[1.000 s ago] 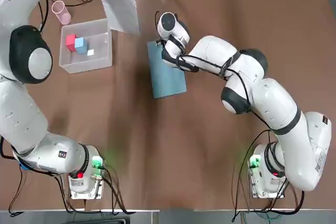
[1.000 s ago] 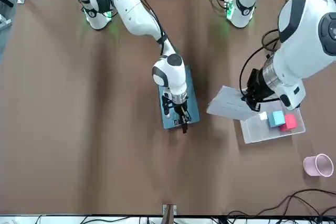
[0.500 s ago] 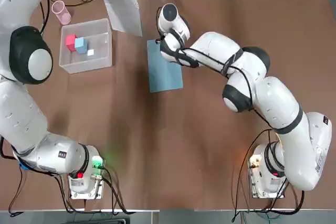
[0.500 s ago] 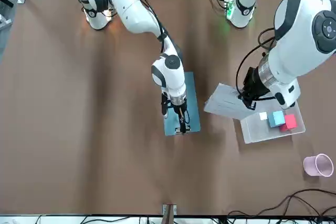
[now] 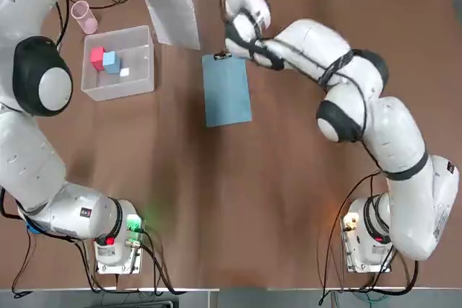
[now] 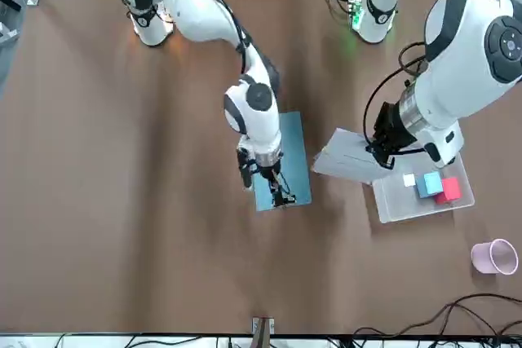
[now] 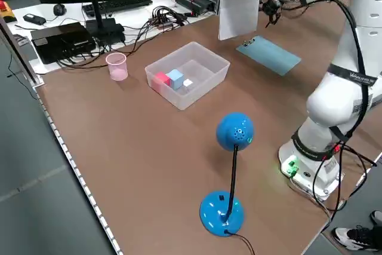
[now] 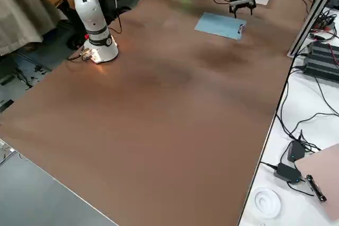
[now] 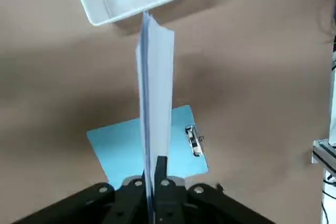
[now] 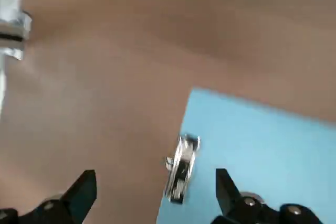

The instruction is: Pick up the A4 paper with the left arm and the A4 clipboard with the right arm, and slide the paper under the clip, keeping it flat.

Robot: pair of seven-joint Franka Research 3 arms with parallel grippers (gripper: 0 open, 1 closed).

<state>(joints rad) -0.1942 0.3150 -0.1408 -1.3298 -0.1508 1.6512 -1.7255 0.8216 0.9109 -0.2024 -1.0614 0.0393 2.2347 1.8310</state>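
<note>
Okay, clock directions as in the top view, 12 being away from the robot bases. Brown-covered desk (image 5: 289,214) carries everything. Light blue A4 clipboard (image 5: 227,91) lies flat on it, 12 o'clock from desk centre, lengthwise about 12 to 6. White A4 paper (image 5: 170,5) is off at 11 o'clock from the clipboard, hanging roughly upright, not under the clip. Clear plastic bin (image 5: 141,88) sits between 9 and 10 o'clock from the clipboard.

Left end effector (image 9: 155,166): clamped on the A4 paper, up at 11 o'clock from the clipboard. Right end effector (image 10: 155,174): fingers wide apart, holding nothing, over the clipboard's 12 o'clock end, one finger above the board, the other past its edge.

Pink plastic cup (image 5: 84,17) stands at about 11 o'clock from the bin. Inside the bin: red cube (image 5: 97,58), light blue cube (image 5: 111,62) just beside it toward 3 o'clock, small white block (image 5: 124,72) at 4 o'clock from the blue one. Metal spring clip (image 10: 182,169) on the clipboard's 12 o'clock short edge, showing between the right fingers.
</note>
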